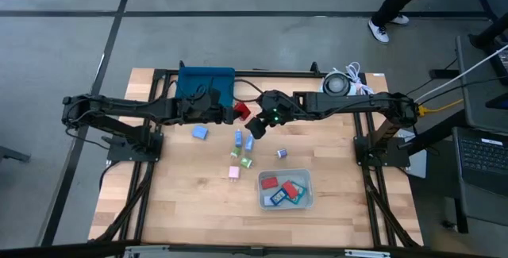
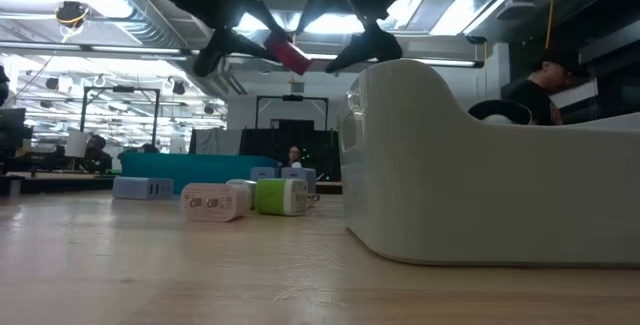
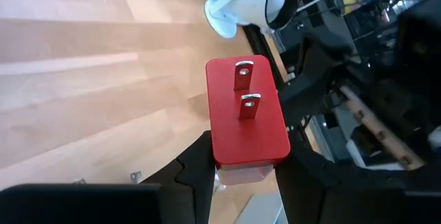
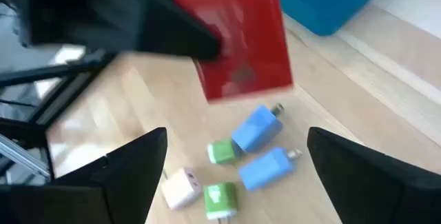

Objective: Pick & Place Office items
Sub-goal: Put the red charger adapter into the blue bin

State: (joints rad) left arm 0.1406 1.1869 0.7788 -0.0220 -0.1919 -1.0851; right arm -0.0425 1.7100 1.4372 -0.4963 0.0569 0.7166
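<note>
Red plug block [image 1: 241,111] from above: it sits pinched at the tip of the left gripper [image 1: 236,112], above the table's [image 1: 159,194] middle back, just in front of the dark blue tray [image 1: 206,83]. The left arm reaches in high from the left edge, stretched nearly straight. Right gripper [image 1: 255,125] hangs just beside the block, its arm stretched in from the right. Loose pieces lie below them: three blue ones [image 1: 200,132], two green ones [image 1: 246,163], a pink one [image 1: 233,173]. A clear bin [image 1: 306,198] near the front holds red and blue pieces.

Low view now: the red block [image 2: 288,54] is up in the air, dark fingers on either side of it, well above the pink [image 2: 214,202] and green [image 2: 281,196] pieces on the wood.

Left wrist: fingers [image 3: 196,169] clamped tight on the block's [image 3: 247,114] lower end, two metal prongs facing the camera.

Right wrist: fingers [image 4: 131,165] spread wide, nothing between them; the red block [image 4: 238,41] floats ahead in the other arm's grip, blue [image 4: 256,129] and green [image 4: 220,151] pieces on the table beneath.
</note>
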